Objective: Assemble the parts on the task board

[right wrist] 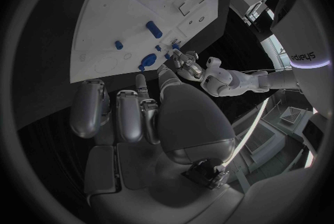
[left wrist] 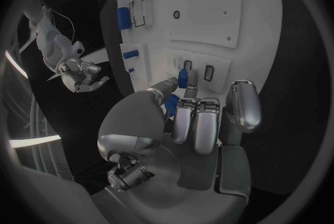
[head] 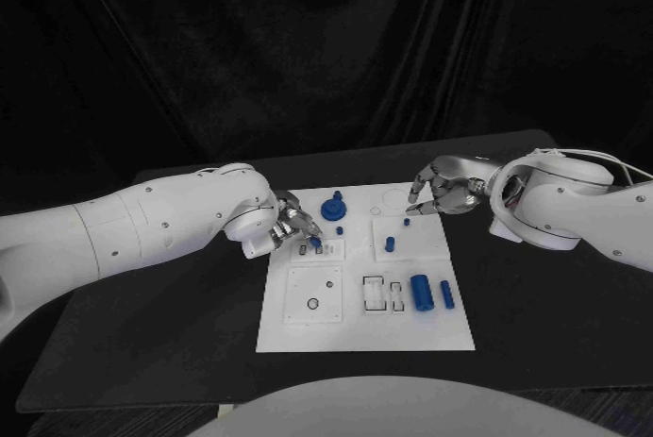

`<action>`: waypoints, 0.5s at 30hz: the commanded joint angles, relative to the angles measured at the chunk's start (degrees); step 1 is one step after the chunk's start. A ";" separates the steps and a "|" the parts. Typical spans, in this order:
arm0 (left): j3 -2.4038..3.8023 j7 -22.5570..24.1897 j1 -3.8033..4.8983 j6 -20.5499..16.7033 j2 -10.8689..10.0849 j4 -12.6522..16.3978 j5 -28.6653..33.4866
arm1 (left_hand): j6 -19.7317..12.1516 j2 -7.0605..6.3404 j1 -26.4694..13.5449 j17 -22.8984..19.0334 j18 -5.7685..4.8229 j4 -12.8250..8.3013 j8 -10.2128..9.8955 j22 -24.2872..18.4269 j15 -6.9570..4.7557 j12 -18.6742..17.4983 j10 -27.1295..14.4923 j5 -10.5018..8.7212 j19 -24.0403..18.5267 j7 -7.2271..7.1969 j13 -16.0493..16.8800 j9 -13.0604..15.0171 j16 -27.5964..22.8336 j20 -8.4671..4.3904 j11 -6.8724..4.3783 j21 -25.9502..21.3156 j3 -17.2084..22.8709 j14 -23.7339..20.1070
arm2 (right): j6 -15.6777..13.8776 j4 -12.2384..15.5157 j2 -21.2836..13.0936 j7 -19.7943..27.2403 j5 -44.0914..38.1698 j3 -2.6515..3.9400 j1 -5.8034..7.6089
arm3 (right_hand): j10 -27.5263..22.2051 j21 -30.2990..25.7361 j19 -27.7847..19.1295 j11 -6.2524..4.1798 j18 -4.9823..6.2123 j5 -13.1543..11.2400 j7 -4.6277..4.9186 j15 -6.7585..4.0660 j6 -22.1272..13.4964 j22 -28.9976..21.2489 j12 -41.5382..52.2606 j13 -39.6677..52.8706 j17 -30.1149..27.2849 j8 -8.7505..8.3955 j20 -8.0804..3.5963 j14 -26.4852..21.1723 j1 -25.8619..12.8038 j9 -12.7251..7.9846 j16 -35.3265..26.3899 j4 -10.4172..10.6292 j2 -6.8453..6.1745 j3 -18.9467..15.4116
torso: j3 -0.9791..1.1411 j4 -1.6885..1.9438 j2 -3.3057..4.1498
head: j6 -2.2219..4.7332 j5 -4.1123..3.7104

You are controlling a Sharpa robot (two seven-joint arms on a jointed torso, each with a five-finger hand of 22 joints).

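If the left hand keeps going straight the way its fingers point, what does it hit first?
Probably the board itself: the left hand pinches a small blue part right over a slot. Depth is unclear, so contact may be close.

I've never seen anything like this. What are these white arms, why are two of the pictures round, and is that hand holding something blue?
It is a robot with two white arms ending in silver hands. The square picture looks down from its head; the round ones come from cameras behind each wrist. On the black table lies a white board carrying small blue parts, such as a blue cylinder. The left hand pinches a small blue piece in its fingers over the board's slots. The right hand hovers at the board's far corner, holding nothing.
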 commanded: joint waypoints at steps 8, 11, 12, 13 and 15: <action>0.03 1.72 -0.49 -0.63 -0.12 0.05 -0.11 | -0.43 -0.06 0.62 14.76 0.69 0.32 0.18 2.61 0.37 -0.30 2.43 -0.20 -0.34 -0.16 10.92 0.04 -0.06 -0.08 0.19 -0.27 -0.04 5.71 | -0.13 0.05 -0.09 -0.65 1.06 0.05 -0.13 | 5.18 -0.36 -0.40 0.11 0.34 0.51 0.11 0.28 -0.44 8.82 -0.39 13.95 -0.15 -0.37 0.03 2.30 0.65 -0.09 -0.31 -0.46 -0.04 -0.02 | 0.07 -0.05 0.02 | 0.01 0.06; 0.03 1.80 -0.68 -0.66 -0.19 0.11 -0.11 | -0.46 -0.04 0.65 14.75 0.70 0.34 0.17 2.61 0.37 -0.34 2.39 -0.19 -0.35 -0.17 10.88 0.05 -0.07 -0.08 0.19 -0.29 -0.04 5.70 | -0.08 0.06 -0.10 -0.66 1.11 0.05 -0.13 | 5.18 -0.36 -0.40 0.11 0.34 0.51 0.11 0.28 -0.44 8.82 -0.39 13.95 -0.15 -0.37 0.03 2.30 0.65 -0.09 -0.31 -0.46 -0.04 -0.02 | 0.07 -0.06 -0.01 | 0.01 0.04; 0.03 1.81 -0.71 -0.67 -0.23 0.15 -0.11 | -0.48 -0.03 0.68 14.73 0.70 0.35 0.17 2.58 0.38 -0.36 2.37 -0.19 -0.39 -0.17 10.86 0.06 -0.08 -0.07 0.20 -0.33 -0.04 5.68 | -0.07 0.06 -0.10 -0.66 1.11 0.05 -0.13 | 5.18 -0.36 -0.40 0.11 0.34 0.51 0.11 0.28 -0.44 8.82 -0.39 13.95 -0.15 -0.37 0.03 2.30 0.65 -0.09 -0.31 -0.46 -0.04 -0.02 | 0.06 -0.05 -0.01 | 0.01 0.05; 0.03 1.84 -0.76 -0.71 -0.28 0.20 -0.11 | -0.48 -0.03 0.68 14.73 0.70 0.35 0.17 2.58 0.38 -0.36 2.37 -0.19 -0.39 -0.17 10.86 0.06 -0.08 -0.07 0.20 -0.33 -0.04 5.68 | -0.06 0.05 -0.11 -0.66 1.12 0.05 -0.13 | 5.18 -0.36 -0.40 0.11 0.34 0.51 0.11 0.28 -0.44 8.82 -0.39 13.95 -0.15 -0.37 0.03 2.30 0.65 -0.09 -0.31 -0.46 -0.04 -0.02 | 0.06 -0.04 -0.02 | 0.01 0.04; 0.03 1.93 -0.86 -0.85 -0.41 0.30 -0.11 | -0.49 -0.02 0.69 14.66 0.73 0.36 0.17 2.53 0.38 -0.39 2.34 -0.19 -0.46 -0.17 10.82 0.06 -0.13 -0.07 0.20 -0.40 -0.05 5.63 | -0.05 0.03 -0.12 -0.65 1.13 0.05 -0.13 | 5.16 -0.45 -0.42 0.12 0.36 0.61 0.12 0.28 -0.50 8.80 -0.41 13.92 -0.24 -0.38 0.03 2.28 0.70 -0.10 -0.37 -0.53 -0.03 0.00 | 0.07 -0.03 -0.03 | 0.01 0.09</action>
